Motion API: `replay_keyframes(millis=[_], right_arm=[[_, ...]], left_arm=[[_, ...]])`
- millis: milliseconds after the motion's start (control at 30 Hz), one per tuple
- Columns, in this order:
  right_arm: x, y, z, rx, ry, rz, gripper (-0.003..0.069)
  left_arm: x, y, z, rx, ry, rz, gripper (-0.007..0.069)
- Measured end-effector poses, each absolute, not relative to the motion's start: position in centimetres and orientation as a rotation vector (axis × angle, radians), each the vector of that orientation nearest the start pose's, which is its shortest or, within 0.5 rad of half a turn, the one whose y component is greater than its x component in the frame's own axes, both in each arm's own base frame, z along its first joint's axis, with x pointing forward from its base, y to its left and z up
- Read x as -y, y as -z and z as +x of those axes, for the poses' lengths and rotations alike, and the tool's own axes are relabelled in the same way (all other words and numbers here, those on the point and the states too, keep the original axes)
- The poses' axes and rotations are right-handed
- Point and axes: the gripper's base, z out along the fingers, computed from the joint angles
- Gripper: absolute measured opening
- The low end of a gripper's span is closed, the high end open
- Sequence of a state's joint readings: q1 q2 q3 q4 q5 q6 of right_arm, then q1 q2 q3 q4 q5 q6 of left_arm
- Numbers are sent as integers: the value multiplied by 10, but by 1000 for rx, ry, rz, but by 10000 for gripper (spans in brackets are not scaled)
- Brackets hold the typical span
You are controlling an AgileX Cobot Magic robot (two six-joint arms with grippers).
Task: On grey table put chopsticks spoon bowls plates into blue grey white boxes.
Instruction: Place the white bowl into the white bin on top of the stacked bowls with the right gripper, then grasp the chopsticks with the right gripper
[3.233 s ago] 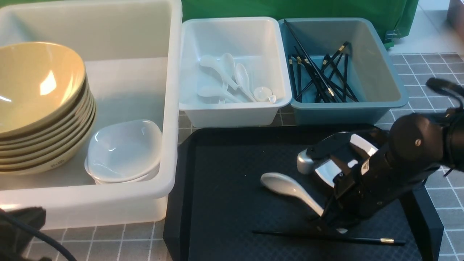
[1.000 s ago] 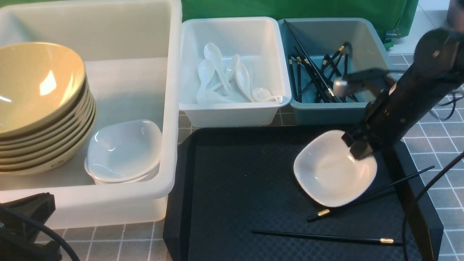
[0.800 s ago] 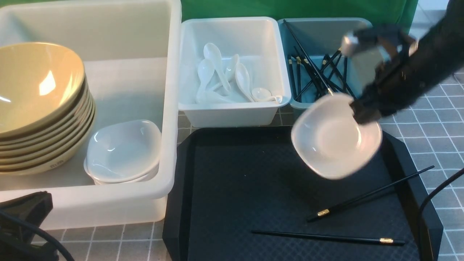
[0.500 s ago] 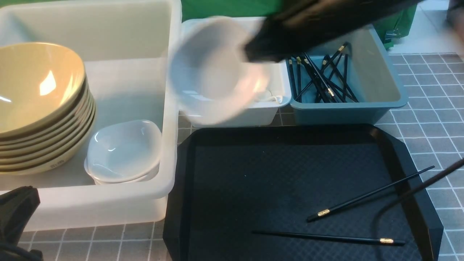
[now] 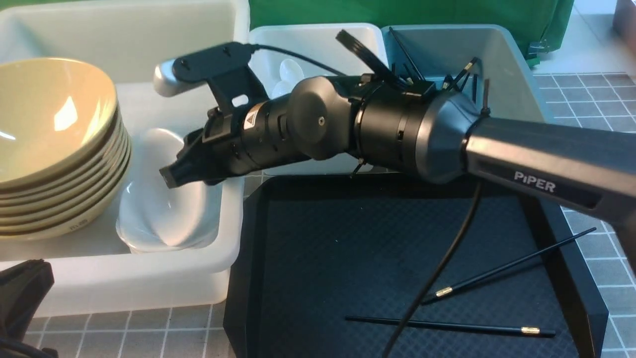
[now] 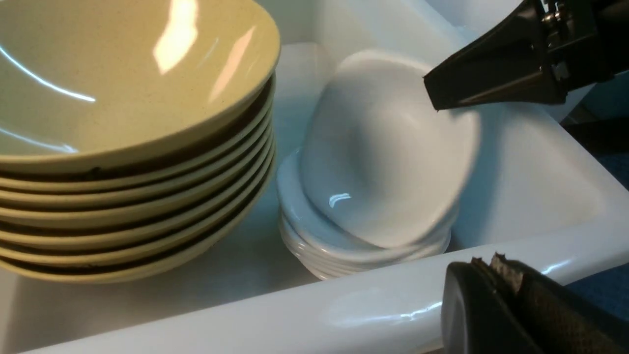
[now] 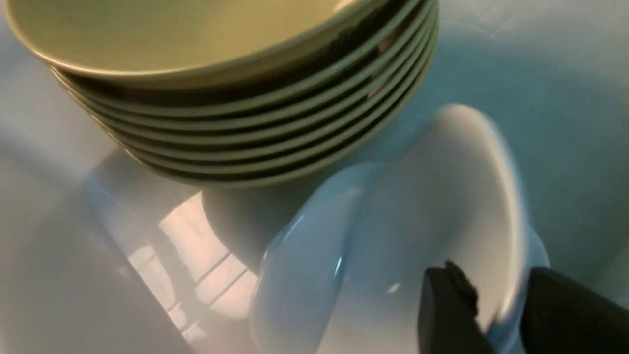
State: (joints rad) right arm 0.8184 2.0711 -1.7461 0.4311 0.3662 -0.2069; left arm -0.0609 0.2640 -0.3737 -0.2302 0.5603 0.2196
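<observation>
- the right claw (image 5: 171, 176) is opening at the rim of a white plate (image 6: 388, 147), with one finger on each face of the rim in its own wrist view.
- that plate is tipped up steeply, its low edge down at the stack of plates (image 6: 314, 246) inside the big white tub (image 5: 124, 283). i cannot tell whether it touches the stack.
- the stack of tan bowls (image 5: 54, 134) stands just beside the plates in the same tub, close to the tilted plate.
- the right arm (image 5: 397, 129) stretches across the small white bin (image 5: 318, 37) and the blue-grey bin (image 5: 516, 74), hiding most of the spoons (image 5: 285, 69) and chopsticks (image 5: 464, 69) in them.
- the black tray (image 5: 323, 248) sits on the grey table (image 5: 591, 94) in front of the bins. two loose chopsticks (image 5: 502, 271) lie on its right side, apart from each other, and the arm's cable (image 5: 437, 273) hangs across it.
- the left claw (image 5: 22, 293) is low, outside the tub's near wall. it is shut on nothing.
</observation>
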Motion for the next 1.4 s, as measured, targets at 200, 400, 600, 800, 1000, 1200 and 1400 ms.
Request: replay_keyframes(millis=[200, 400, 600, 800, 1000, 1200, 1400], right_arm=[[-361, -300, 315, -2047, -664, -978, 439], [-308, -392, 283, -1954, -311, -1252, 461], [-230, -409, 272, -2200, 40, -1218, 462], [-170, -318, 269, -2548, 158, -1307, 464], [-143, -216, 244, -2590, 215, -1560, 465], [-147, -179, 249, -2426, 203, -1598, 465], [-155, -161, 261, -2433, 202, -1627, 399]], left_arm=[[15, -273, 63, -1917, 142, 163, -11], [15, -273, 63, -1917, 142, 163, -11], [15, -273, 63, -1916, 142, 163, -11], [15, -273, 63, -1918, 142, 163, -11], [15, -267, 65, -1917, 139, 156, -11], [14, -264, 66, -1910, 136, 151, -11], [14, -265, 66, -1905, 136, 150, -11]])
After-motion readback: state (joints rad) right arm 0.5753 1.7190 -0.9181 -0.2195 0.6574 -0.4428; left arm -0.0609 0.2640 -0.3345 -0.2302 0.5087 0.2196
